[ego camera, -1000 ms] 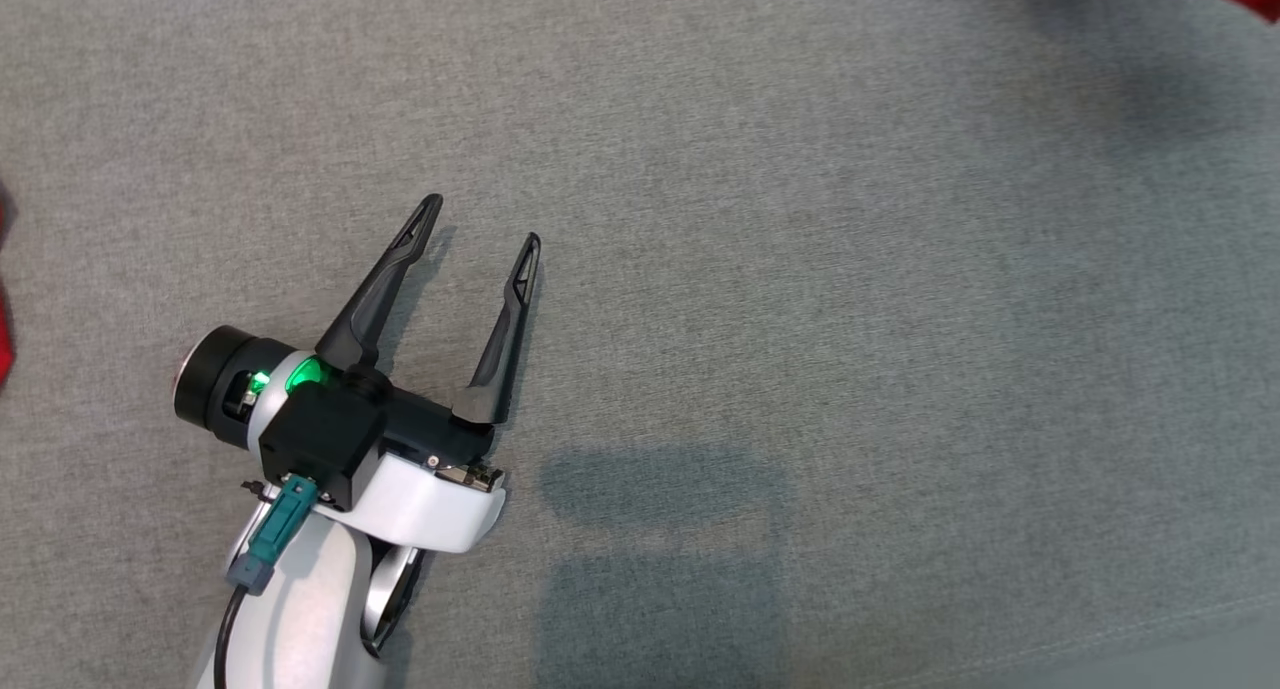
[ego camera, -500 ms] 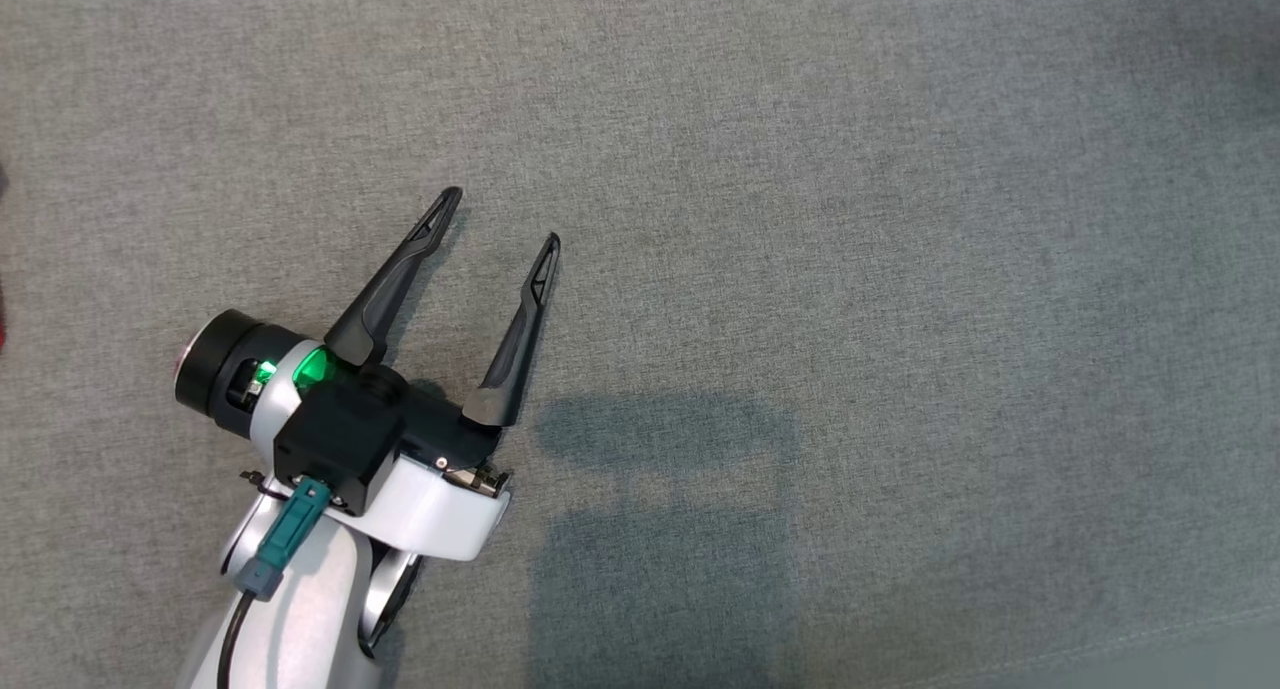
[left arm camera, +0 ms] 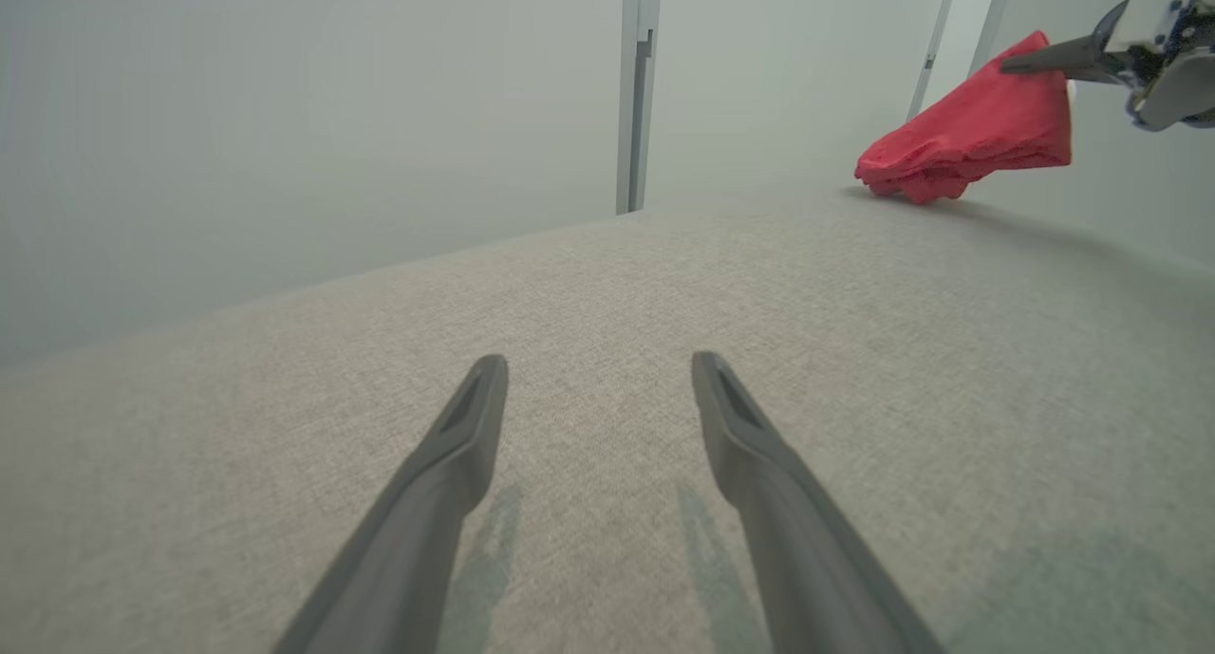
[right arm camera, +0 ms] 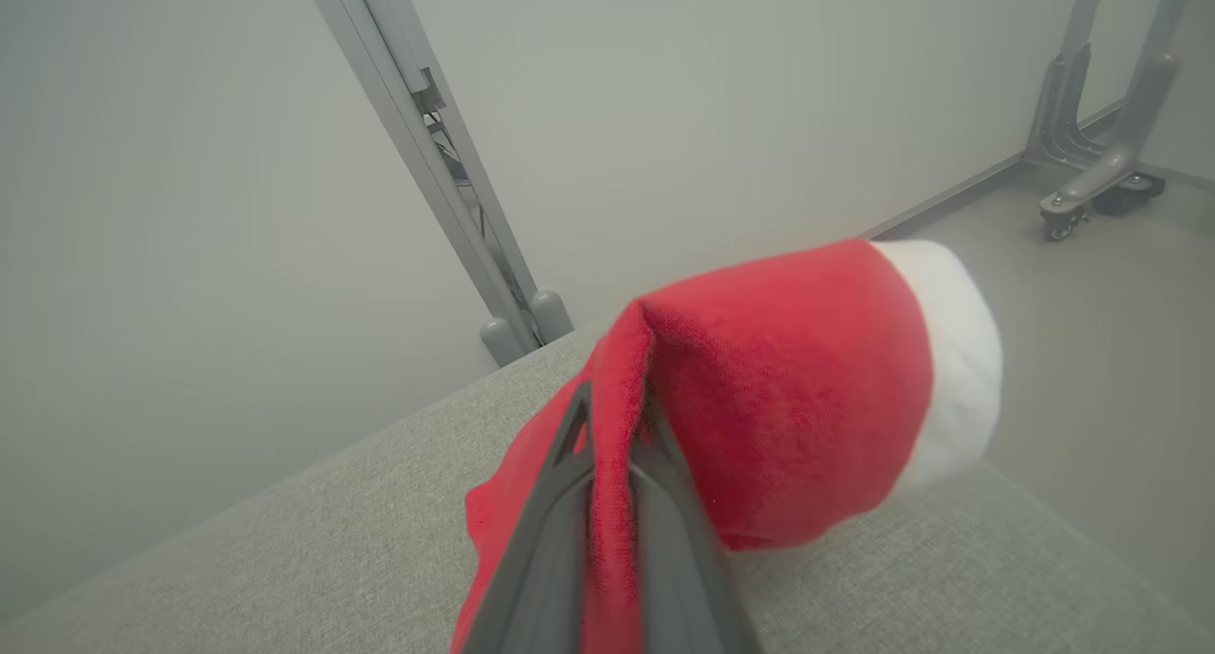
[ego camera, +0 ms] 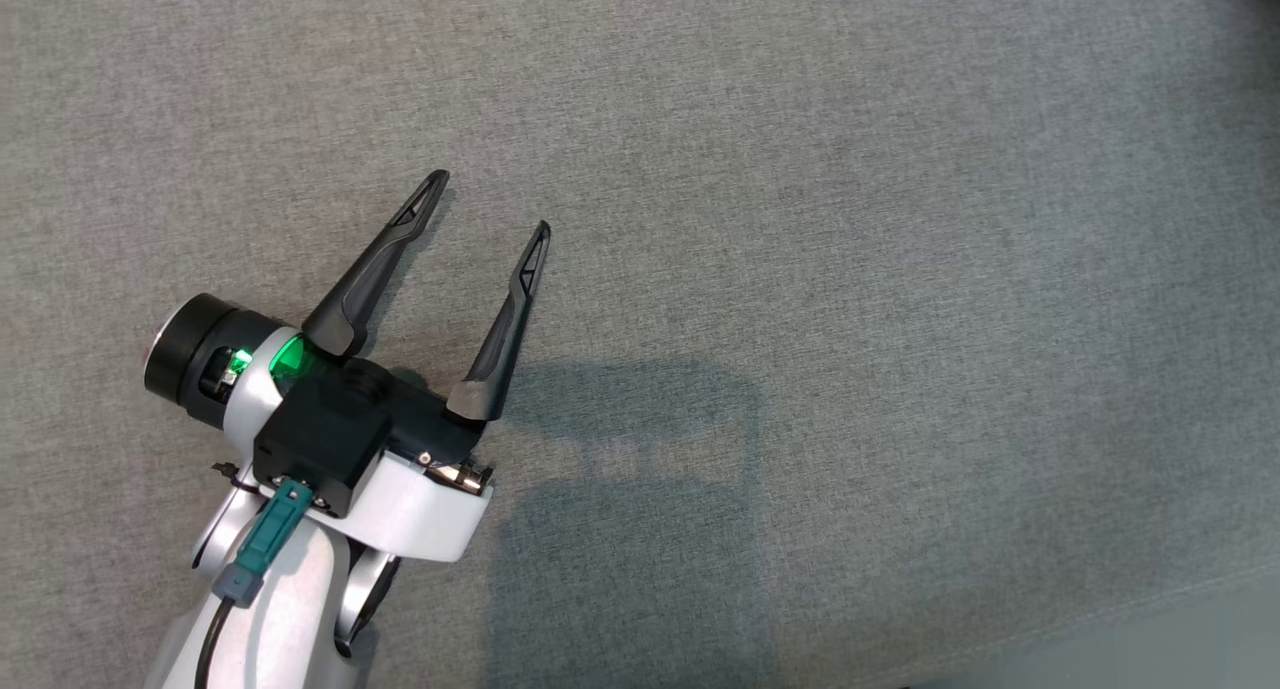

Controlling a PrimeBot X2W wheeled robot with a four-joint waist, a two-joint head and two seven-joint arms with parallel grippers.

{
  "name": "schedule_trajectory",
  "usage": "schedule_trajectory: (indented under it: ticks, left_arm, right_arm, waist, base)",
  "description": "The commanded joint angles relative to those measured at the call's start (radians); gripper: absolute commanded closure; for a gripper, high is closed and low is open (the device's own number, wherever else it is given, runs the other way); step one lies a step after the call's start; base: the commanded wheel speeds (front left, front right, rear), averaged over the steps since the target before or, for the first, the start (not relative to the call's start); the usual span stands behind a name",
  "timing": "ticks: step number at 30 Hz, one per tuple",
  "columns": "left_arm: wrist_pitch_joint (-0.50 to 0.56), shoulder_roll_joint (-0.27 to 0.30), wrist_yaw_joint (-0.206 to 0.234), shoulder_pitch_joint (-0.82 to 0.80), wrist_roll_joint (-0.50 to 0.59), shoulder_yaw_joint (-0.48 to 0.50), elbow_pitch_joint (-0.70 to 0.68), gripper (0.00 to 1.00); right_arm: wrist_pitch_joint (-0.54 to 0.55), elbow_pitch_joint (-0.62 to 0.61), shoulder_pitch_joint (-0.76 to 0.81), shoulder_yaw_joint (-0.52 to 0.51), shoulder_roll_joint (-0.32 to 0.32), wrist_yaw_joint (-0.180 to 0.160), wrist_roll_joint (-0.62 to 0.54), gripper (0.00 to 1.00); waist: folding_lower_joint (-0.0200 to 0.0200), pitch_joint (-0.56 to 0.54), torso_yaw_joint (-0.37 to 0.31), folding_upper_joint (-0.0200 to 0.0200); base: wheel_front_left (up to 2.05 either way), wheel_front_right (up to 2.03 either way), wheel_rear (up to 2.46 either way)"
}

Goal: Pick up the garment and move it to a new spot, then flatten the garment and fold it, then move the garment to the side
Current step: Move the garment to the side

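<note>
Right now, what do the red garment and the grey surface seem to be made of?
Red garment: probably fleece or plush, matt, with a fuzzy nap; its white band looks fluffier. Fibre cannot be told.
Grey surface: seemingly woven upholstery cloth, matt, showing a fine speckled weave.

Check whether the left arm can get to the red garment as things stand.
Probably, reach allowing. The left gripper is open over the grey surface, with only bare surface between it and the red garment. The garment sits far off, pinched in the shut right gripper.
</note>
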Motion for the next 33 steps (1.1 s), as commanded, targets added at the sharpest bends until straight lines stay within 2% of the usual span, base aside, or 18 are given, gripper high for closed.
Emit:
schedule_trajectory:
  ticks: [1,14,28,29,30,31,33]
  left_arm:
    - [0.012,0.011,-0.004,-0.012,0.007,0.020,-0.014,0.00]
    - [0.024,0.019,-0.004,-0.010,-0.011,0.009,-0.024,0.00]
    - [0.013,0.017,0.002,-0.016,-0.026,-0.010,-0.014,0.00]
    - [0.011,0.016,0.002,-0.017,-0.026,-0.011,-0.012,0.00]
    - [0.010,0.015,0.003,-0.018,-0.027,-0.013,-0.010,0.00]
    - [0.008,0.015,0.004,-0.018,-0.028,-0.014,-0.008,0.00]
    - [0.003,0.013,0.006,-0.018,-0.031,-0.015,-0.001,0.00]
  right_arm:
    - [-0.011,0.007,0.057,-0.013,-0.020,0.004,-0.011,1.00]
    - [0.024,0.182,0.139,-0.018,0.047,0.004,0.042,1.00]
    - [0.073,0.295,0.140,-0.002,0.094,0.004,0.064,1.00]
    - [0.072,0.304,0.137,-0.001,0.094,0.004,0.064,0.87]
    - [0.071,0.313,0.134,0.000,0.095,0.004,0.062,0.29]
    - [0.072,0.320,0.132,0.002,0.095,0.004,0.060,0.00]
    - [0.069,0.334,0.129,0.007,0.092,0.004,0.053,0.00]
  waist:
    - [0.0000,-0.001,-0.010,0.0000]
    - [0.0000,-0.020,-0.038,0.0000]
    - [0.0000,-0.038,-0.032,0.0000]
    - [0.0000,-0.041,-0.031,0.0000]
    - [0.0000,-0.044,-0.029,0.0000]
    - [0.0000,-0.047,-0.028,0.0000]
    - [0.0000,-0.057,-0.026,0.0000]
  base:
    - [0.00,0.00,0.00]
    - [0.00,0.00,0.00]
    - [0.00,0.00,0.00]
    - [0.00,0.00,0.00]
    - [0.00,0.00,0.00]
    - [0.00,0.00,0.00]
    - [0.00,0.00,0.00]
